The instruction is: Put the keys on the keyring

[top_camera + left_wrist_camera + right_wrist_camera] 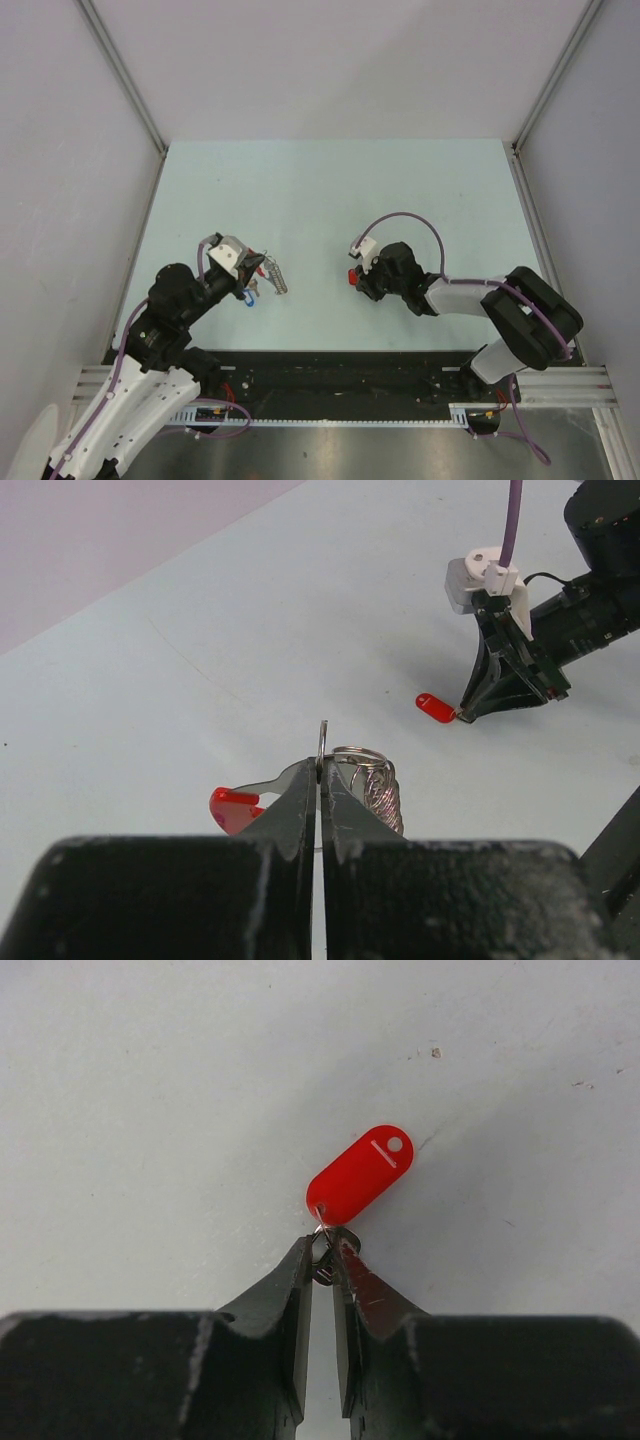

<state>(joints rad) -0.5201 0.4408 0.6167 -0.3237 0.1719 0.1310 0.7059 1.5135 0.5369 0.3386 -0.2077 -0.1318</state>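
Observation:
My left gripper [321, 768] is shut on the thin wire ring of the keyring [372, 780], whose grey coiled strip sticks out to the right of the jaws. A red piece [232, 808] with a silvery strip shows to the left of the jaws. In the top view the left gripper [256, 266] holds the keyring [278, 277] well above the table, and a blue key [247, 298] hangs below it. My right gripper [325, 1252] is closing on the small metal loop of a red oval key [360, 1175] that lies on the table. It also shows in the top view [351, 277].
The pale green table [330, 190] is walled by grey panels at the back and sides. The right gripper [470, 712] and its red key [434, 708] show in the left wrist view, a short way ahead and to the right. A black rail [340, 375] runs along the near edge.

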